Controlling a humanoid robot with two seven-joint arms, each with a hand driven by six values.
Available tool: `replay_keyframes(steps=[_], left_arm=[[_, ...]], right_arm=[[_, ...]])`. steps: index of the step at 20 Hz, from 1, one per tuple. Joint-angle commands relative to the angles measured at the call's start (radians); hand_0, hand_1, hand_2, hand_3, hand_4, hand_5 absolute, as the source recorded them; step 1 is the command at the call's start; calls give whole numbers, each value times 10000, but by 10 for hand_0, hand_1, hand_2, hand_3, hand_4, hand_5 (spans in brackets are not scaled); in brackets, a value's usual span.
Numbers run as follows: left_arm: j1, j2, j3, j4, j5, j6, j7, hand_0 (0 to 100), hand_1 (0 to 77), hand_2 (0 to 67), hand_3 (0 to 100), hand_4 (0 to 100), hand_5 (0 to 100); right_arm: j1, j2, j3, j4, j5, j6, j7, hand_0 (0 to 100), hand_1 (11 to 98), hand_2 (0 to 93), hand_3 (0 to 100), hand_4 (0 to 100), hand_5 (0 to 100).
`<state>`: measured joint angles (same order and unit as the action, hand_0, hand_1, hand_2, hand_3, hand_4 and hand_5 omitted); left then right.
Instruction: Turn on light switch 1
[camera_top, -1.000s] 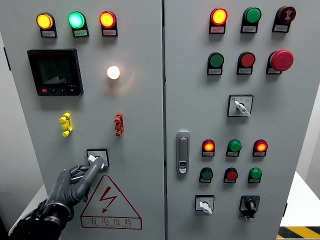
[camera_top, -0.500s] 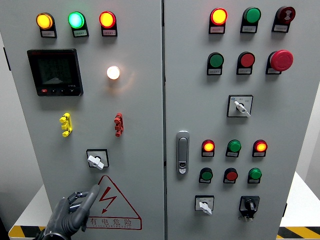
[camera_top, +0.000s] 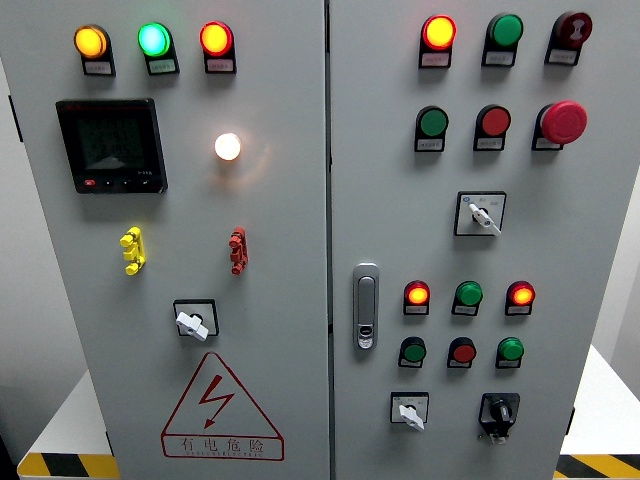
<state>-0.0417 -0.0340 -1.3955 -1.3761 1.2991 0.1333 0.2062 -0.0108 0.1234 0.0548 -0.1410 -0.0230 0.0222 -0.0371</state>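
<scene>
Since neither hand shows in the head view, the state of the fingers cannot be told; nothing is held that can be seen.

Biggest first: grey cabinet (camera_top: 280, 230), two door panels split by one vertical seam. One black meter display (camera_top: 110, 145), up and left of the light switch. One red warning triangle (camera_top: 222, 405) directly below the switch. One door latch (camera_top: 366, 305) to the switch's right, past the seam. One red mushroom stop button (camera_top: 563, 121) far up right.

Light switch (camera_top: 194, 321): white lever knob on a square plate, low on the left door, lever slanting from upper left to lower right. Judged small, light, rigid plastic, likely sprung with a stiff click; smooth, so could slip. Best hold is a pinch across the lever's flat sides, then a twist. Pushing the face probably does nothing.

Counts: four rotary selectors in all, three white-levered (this one and two on the right door), one black-knobbed. One lit white bulb (camera_top: 227, 146) above the switch. Two small clips above it, one yellow (camera_top: 131, 249), one red (camera_top: 237, 249). Three round lamps in the row at the left door's top.
</scene>
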Motion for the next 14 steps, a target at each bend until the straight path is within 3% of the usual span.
replay_keyframes(steps=[1, 6, 9, 11, 14], left_arm=[[309, 324, 592, 1895, -380, 2, -1656, 0, 281, 257, 571, 797, 799], [264, 600, 2415, 5654, -2248, -74, -3731, 0, 167, 247, 590, 808, 819], [187, 570, 3887, 7635, -3201, -457, -4667, 0, 158, 245, 587, 799, 817], [126, 570, 5190, 9046, -3997, -901, -5205, 0, 123, 240, 539, 755, 791], [-58, 570, 6848, 10674, -6034, -2248, -5268, 0, 6, 220, 402, 644, 688]], right_arm=[[1, 8, 4, -1, 0, 8, 3, 0, 193, 0, 197, 194, 105], [1, 8, 4, -1, 0, -7, 3, 0, 190, 0, 197, 194, 105], [1, -7, 4, -1, 0, -7, 3, 0, 197, 0, 197, 194, 105], [1, -7, 4, 15, 0, 8, 3, 0, 197, 0, 197, 194, 105], [1, 8, 4, -1, 0, 8, 3, 0, 195, 0, 196, 194, 105]])
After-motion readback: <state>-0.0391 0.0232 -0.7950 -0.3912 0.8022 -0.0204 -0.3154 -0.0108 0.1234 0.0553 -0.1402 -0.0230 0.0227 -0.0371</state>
